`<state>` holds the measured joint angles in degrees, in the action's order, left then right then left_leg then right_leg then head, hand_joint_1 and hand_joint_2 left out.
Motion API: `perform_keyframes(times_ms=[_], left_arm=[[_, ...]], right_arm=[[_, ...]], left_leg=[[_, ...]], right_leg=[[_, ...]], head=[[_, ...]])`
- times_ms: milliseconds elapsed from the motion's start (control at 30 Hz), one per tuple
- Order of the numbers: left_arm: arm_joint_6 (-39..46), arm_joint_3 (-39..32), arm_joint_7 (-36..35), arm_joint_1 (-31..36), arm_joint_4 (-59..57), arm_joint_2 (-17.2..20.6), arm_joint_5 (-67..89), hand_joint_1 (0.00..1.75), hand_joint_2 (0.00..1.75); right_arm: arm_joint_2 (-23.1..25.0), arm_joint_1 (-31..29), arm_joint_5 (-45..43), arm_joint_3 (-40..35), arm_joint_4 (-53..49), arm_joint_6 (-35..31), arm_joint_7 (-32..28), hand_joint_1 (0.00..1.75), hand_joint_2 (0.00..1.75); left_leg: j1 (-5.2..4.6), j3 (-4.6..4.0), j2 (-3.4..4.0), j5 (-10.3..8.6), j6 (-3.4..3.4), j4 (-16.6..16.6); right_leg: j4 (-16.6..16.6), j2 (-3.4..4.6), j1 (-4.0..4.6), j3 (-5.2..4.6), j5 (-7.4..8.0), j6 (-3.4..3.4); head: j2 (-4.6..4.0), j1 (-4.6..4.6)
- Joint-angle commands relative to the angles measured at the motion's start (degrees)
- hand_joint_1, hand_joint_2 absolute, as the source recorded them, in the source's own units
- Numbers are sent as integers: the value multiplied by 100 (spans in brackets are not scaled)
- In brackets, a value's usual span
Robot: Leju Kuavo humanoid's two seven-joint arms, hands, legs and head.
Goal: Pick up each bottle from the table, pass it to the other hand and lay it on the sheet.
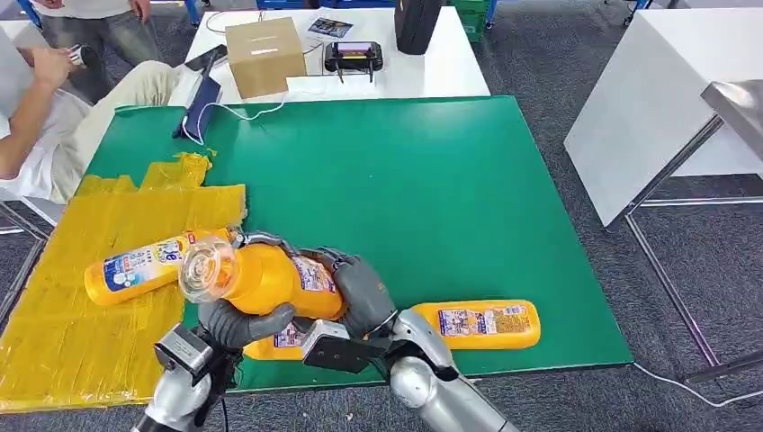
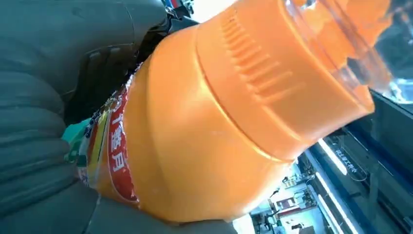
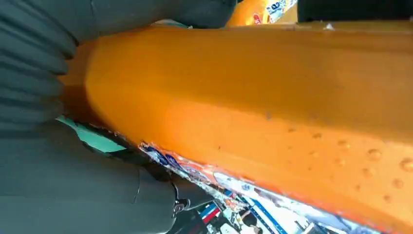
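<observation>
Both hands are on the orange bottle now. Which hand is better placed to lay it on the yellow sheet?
The left hand. The yellow sheet lies on the robot's left side, next to that hand, while the right hand grips the held bottle from the right side. One bottle already lies on the sheet.

Orange bottle (image 1: 270, 279) between both hands

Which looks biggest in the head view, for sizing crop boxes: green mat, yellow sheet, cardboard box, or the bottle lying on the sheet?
1. green mat
2. yellow sheet
3 and 4. cardboard box and the bottle on the sheet look about alike; the box stands farther from the camera, so I leave them unranked.
</observation>
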<state>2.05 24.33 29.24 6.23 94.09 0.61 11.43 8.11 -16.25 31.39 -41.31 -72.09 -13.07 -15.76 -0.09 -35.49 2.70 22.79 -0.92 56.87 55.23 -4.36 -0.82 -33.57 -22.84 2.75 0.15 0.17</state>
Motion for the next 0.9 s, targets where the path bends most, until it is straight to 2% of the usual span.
perform_keyframes(times_ms=[33,333,533,633,700,733,800,833,900], left_arm=[[115,231,31,-83,140,137,204,175,175],[189,184,22,-51,172,171,303,175,175],[923,-187,-362,308,292,415,1206,175,175],[2124,-344,-1114,757,56,577,3483,175,175],[2432,-393,-1694,1104,-245,672,4624,175,175],[2533,-409,-2031,1358,-496,745,5280,175,175],[2551,-414,-2223,1625,-768,818,5666,175,175],[2551,-414,-2223,1625,-768,818,5666,175,175],[2550,-402,-2223,1611,-782,808,5666,175,175]], right_arm=[[-210,354,-1123,264,-1040,288,-506,0,175],[-239,453,-1278,316,-1268,312,-603,0,175],[-489,1091,-1664,765,-2790,-90,-1077,0,175],[-594,1433,-1482,1065,-3279,-545,-1212,0,175],[-636,1530,-1483,1172,-3409,-657,-1228,0,175],[-650,1562,-1472,1213,-3462,-734,-1273,0,175],[-649,1572,-1457,1231,-3499,-797,-1307,0,175],[-649,1572,-1457,1231,-3499,-797,-1307,0,175],[-638,1568,-1457,1222,-3495,-797,-1307,0,175]], left_leg=[[6,20,-20,14,6,1],[6,15,-18,9,6,-1],[8,7,-38,9,9,6],[9,8,-44,7,9,5],[6,-3,-35,-2,6,2],[9,6,-53,3,9,5],[6,-1,-36,-4,7,1],[7,7,-53,-2,10,2],[4,1,-21,-2,7,-1]], right_leg=[[0,28,0,22,-14,-9],[-1,28,0,15,-9,-10],[5,10,2,12,-16,-11],[4,4,2,15,-16,-11],[0,-7,2,2,-7,-7],[5,-5,2,13,-15,-12],[1,-9,2,1,-6,-8],[5,-7,1,12,-13,-12],[-1,6,1,1,-2,-8]], head=[[0,0],[0,0],[0,0],[0,0],[0,0],[0,-2],[0,0],[0,-2],[0,0]])
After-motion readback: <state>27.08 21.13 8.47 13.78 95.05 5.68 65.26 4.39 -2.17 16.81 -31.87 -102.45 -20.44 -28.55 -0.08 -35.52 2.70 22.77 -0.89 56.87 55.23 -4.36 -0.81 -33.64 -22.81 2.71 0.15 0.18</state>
